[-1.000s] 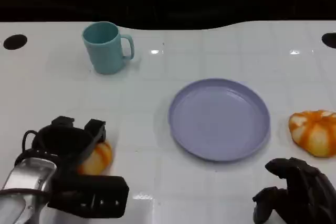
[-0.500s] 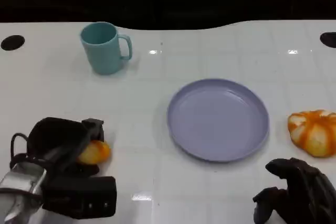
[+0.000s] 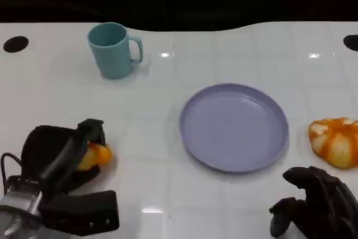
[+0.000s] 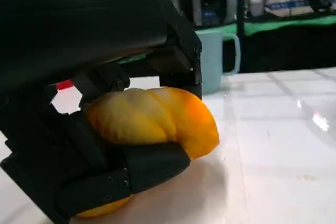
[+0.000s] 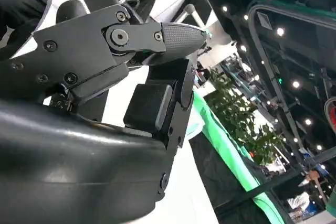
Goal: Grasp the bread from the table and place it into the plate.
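Left to right: left hand [image 3: 59,158] grasping the orange bread [image 3: 94,155] at the white table [image 3: 168,110]; unmarked teal mug [image 3: 113,50] behind; lavender plate [image 3: 234,127] centre; second bread roll [image 3: 334,141]; right hand [image 3: 316,205], fingers curled, holding nothing.

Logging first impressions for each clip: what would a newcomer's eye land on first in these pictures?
Most striking is the left hand at the table's near left, its black fingers wrapped around the orange bread. Next comes the bare lavender plate at the centre, with a second orange bun to its right and a teal mug at the far left. The right hand rests at the near right with nothing visibly in it.
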